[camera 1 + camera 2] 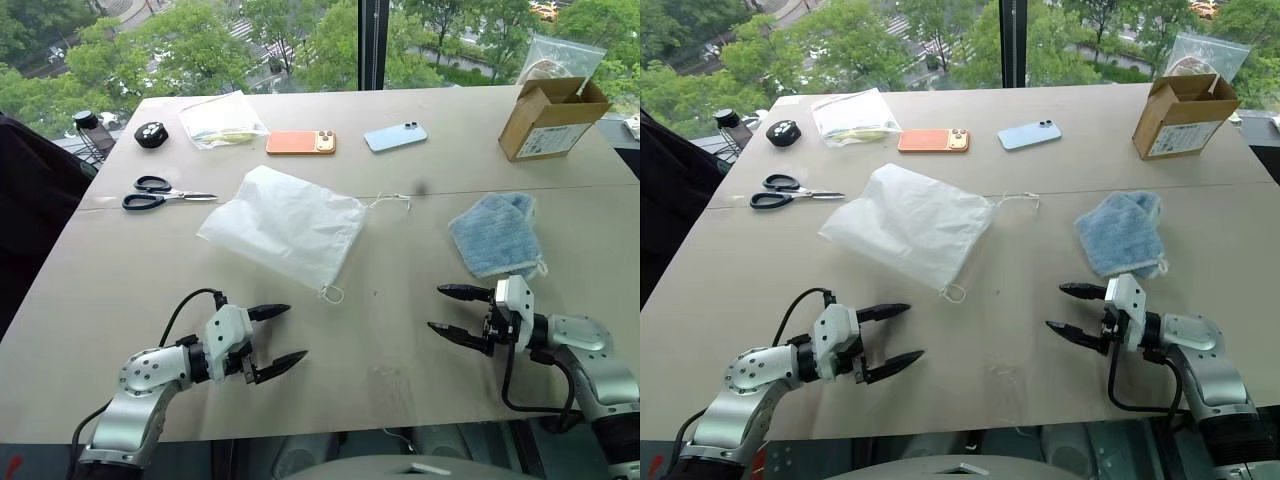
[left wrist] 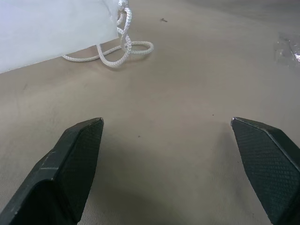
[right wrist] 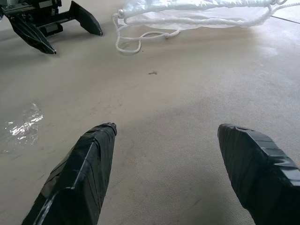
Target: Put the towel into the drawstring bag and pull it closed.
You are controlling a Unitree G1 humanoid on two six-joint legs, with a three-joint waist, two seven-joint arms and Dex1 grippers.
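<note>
The white translucent drawstring bag (image 1: 283,222) lies flat in the middle of the table, its cord loops (image 2: 123,49) trailing off the near corner and toward the right. A folded light blue towel (image 1: 494,233) rests on the table's right side. My left gripper (image 1: 283,335) rests open on the near left part of the table, short of the bag, with nothing between its fingers. Just in front of the towel, my right gripper (image 1: 442,310) stands open and empty, pointing left toward the bag (image 3: 197,13). The right wrist view also catches the left gripper (image 3: 51,28) across the table.
Along the far side lie black scissors (image 1: 160,194), a clear zip bag with yellowish contents (image 1: 222,120), an orange phone (image 1: 300,142), a blue phone (image 1: 395,135) and a cardboard box (image 1: 549,118). A small black object (image 1: 150,134) sits far left. A scrap of clear film (image 3: 21,126) lies between the grippers.
</note>
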